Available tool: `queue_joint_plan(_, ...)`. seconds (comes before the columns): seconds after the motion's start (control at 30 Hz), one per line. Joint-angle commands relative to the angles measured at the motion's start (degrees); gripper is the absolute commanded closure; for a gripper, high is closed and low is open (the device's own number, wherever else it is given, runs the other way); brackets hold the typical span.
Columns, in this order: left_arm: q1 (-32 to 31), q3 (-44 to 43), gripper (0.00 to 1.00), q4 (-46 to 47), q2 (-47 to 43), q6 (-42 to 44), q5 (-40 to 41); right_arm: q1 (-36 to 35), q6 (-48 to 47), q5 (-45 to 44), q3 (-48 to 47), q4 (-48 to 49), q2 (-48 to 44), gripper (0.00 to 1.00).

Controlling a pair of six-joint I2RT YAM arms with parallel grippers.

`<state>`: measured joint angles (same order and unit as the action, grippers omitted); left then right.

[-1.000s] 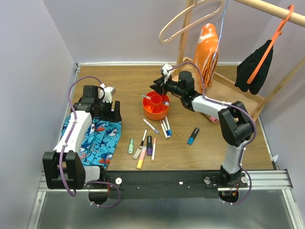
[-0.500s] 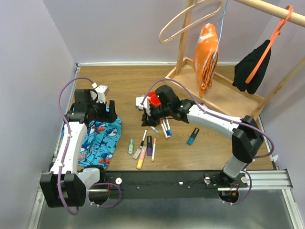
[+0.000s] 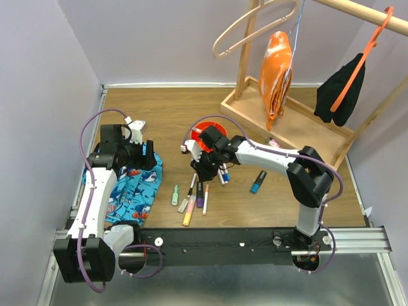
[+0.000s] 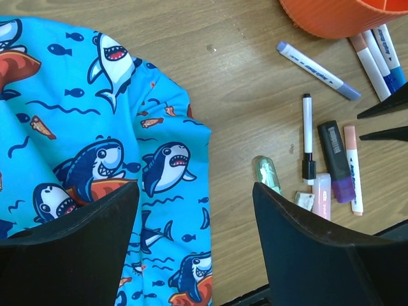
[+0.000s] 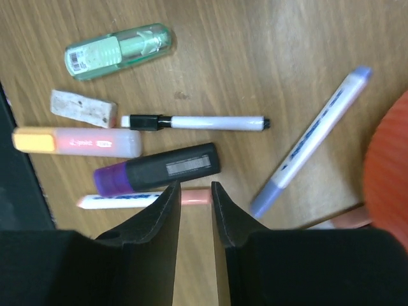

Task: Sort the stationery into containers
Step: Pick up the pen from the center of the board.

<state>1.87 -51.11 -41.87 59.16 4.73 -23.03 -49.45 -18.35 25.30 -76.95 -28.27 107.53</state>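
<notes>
The left end effector (image 4: pixel 196 191) hangs over the wooden surface (image 4: pixel 242 38), its two dark fingers (image 4: pixel 70 236) spread wide at 6 o'clock with nothing between them, and the blue shark-print cloth (image 4: pixel 95 115) fills 7 to 11 o'clock. At 1 o'clock is the orange bowl (image 4: pixel 338 13), with blue-and-white markers (image 4: pixel 384 58) just below it and a purple-capped marker (image 4: pixel 317 69) slanting beside them. Toward 4 o'clock a black-capped white pen (image 4: pixel 307 137), a black-and-purple highlighter (image 4: pixel 336 159), a pink pen (image 4: pixel 352 169), a pale green tube (image 4: pixel 266 173) and a pink highlighter (image 4: pixel 322 194) lie close together.
</notes>
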Motion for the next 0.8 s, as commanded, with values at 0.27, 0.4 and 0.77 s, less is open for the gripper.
queue_joint_plan(0.27,0.3,-1.1,0.19,-1.6,1.9,-0.8,-2.2,-1.9,35.7,-8.2,7.6,-0.8,-3.4,0.46)
queue_joint_plan(0.4,0.3,-0.7,0.19,-0.9,2.1,-1.0,-2.2,-1.9,38.8,-8.4,5.1,0.1,-0.5,0.48)
queue_joint_plan(0.77,0.2,-0.6,0.18,-1.0,0.8,-1.1,-1.9,-1.9,45.4,-12.6,6.2,-0.4,2.2,0.62)
